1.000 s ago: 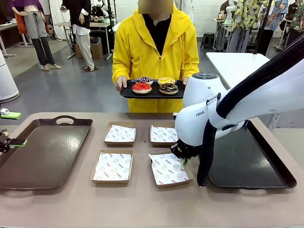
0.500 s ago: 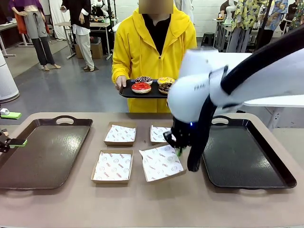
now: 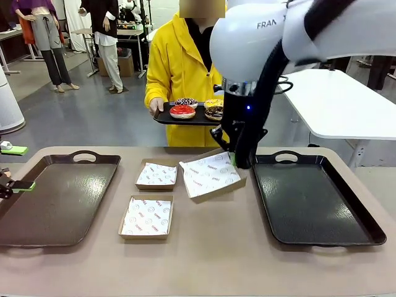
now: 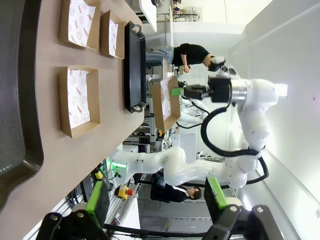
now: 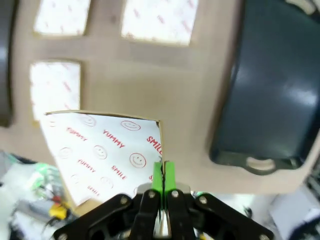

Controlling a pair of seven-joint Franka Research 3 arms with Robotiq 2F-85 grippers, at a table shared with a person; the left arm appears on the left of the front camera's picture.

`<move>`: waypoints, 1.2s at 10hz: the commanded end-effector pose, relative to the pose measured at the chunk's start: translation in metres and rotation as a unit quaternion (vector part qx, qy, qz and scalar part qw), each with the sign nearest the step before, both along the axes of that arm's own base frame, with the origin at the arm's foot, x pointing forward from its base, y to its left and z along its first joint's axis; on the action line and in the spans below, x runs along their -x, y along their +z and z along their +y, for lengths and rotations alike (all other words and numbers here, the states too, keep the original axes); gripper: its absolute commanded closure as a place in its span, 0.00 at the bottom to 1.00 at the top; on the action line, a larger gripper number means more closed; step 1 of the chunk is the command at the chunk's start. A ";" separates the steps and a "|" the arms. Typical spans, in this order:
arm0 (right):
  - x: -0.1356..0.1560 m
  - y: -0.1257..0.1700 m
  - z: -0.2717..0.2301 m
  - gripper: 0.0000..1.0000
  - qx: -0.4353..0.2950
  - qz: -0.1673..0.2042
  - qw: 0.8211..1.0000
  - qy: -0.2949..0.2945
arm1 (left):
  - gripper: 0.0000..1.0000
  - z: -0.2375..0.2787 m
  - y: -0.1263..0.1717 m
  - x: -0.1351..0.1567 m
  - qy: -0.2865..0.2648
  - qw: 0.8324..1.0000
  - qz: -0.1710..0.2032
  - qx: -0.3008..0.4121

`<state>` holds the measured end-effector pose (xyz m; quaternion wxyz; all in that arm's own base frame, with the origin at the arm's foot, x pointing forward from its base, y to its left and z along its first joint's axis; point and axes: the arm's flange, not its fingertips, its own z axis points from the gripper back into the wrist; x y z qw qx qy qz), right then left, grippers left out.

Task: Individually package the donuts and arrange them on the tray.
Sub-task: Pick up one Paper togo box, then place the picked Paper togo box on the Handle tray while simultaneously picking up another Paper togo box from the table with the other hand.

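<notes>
The right gripper [image 3: 233,159] pinches a box [image 3: 208,175] by its corner; the box, flat on the table [image 3: 204,247] a second ago, now hangs tilted beside the jaws. The donuts [image 3: 184,112] sit just beyond, on the person's tray [image 3: 162,119]. The left gripper [image 4: 156,196] gapes wide, holding nothing.

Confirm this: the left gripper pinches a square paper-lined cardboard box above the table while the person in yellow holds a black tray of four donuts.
Wrong arm: the right gripper pinches the square paper-lined cardboard box above the table, as the right wrist view shows; the left gripper stands open, holding nothing. The person with the black tray of four donuts is correct.
</notes>
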<state>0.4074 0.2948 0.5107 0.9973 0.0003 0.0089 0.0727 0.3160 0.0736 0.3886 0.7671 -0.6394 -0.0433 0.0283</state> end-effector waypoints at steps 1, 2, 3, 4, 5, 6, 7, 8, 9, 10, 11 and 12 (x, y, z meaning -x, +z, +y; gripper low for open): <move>-0.061 0.009 0.004 1.00 -0.006 0.014 0.999 -0.045 | 0.00 0.001 0.002 0.001 -0.002 1.000 -0.003 0.005; -0.090 0.016 -0.004 1.00 -0.020 0.018 0.997 -0.071 | 0.00 0.001 0.002 0.001 -0.002 1.000 -0.003 0.005; -0.114 0.021 -0.012 1.00 -0.033 0.011 0.997 -0.073 | 0.00 0.001 0.002 0.001 -0.002 1.000 -0.003 0.005; -0.135 0.024 -0.019 1.00 -0.037 0.007 0.997 -0.071 | 0.00 0.001 0.002 0.001 -0.002 1.000 -0.003 0.005; -0.155 0.024 -0.025 1.00 -0.042 0.010 0.996 -0.075 | 0.00 0.001 0.002 0.001 -0.002 1.000 -0.003 0.005; -0.165 0.021 -0.027 1.00 -0.034 0.005 0.997 -0.071 | 0.00 0.001 0.002 0.001 -0.002 1.000 -0.003 0.005; -0.166 0.013 -0.026 1.00 -0.023 0.010 0.999 -0.047 | 0.00 0.001 0.002 0.001 -0.002 1.000 -0.003 0.005; -0.155 0.018 -0.035 1.00 -0.051 0.002 0.995 -0.081 | 0.00 0.001 0.002 0.001 -0.002 1.000 -0.003 0.005; -0.155 0.018 -0.035 1.00 -0.051 0.002 0.995 -0.081 | 0.00 0.001 0.002 0.001 -0.002 1.000 -0.003 0.005; -0.155 0.018 -0.035 1.00 -0.051 0.002 0.995 -0.081 | 0.00 0.001 0.002 0.001 -0.002 1.000 -0.003 0.005; -0.155 0.018 -0.035 1.00 -0.051 0.002 0.995 -0.081 | 0.00 0.001 0.002 0.001 -0.002 1.000 -0.003 0.005; -0.155 0.018 -0.035 1.00 -0.051 0.002 0.995 -0.081 | 0.00 0.001 0.002 0.001 -0.002 1.000 -0.003 0.005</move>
